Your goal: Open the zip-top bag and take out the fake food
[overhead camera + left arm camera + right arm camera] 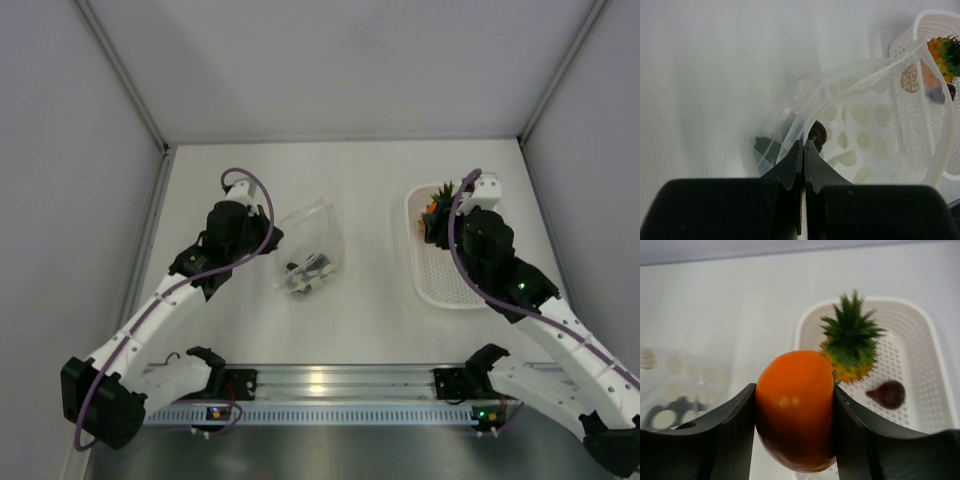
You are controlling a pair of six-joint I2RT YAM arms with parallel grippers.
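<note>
Zip-top bag (312, 240) lies on the table (370, 325), left of the white basket (440, 290), w/ a strip of bare table btwn them. It's clear, crinkled plastic, and its mouth gapes toward the basket. Two fake-food items sit inside: a dark green piece (765, 147) and a dark brown round piece (817, 134), both close to the L gripper's tips.

L gripper (804, 150) is at the bag's edge on the side away from the basket. Its jaws are pressed fully together w/ the bag's film pinched btwn them.

R gripper (795, 389) hangs over the basket. Its jaws are spread approx halfway and clamped on the round orange fruit (795, 425), one finger on each side. The fruit is clear of the basket floor.

Two more items lie in the basket. The pineapple (850, 352) is orange-yellow w/ a green spiky crown; can't tell if it's upright or lying. A second dark brown piece (887, 394) is just beside it, not touching.
</note>
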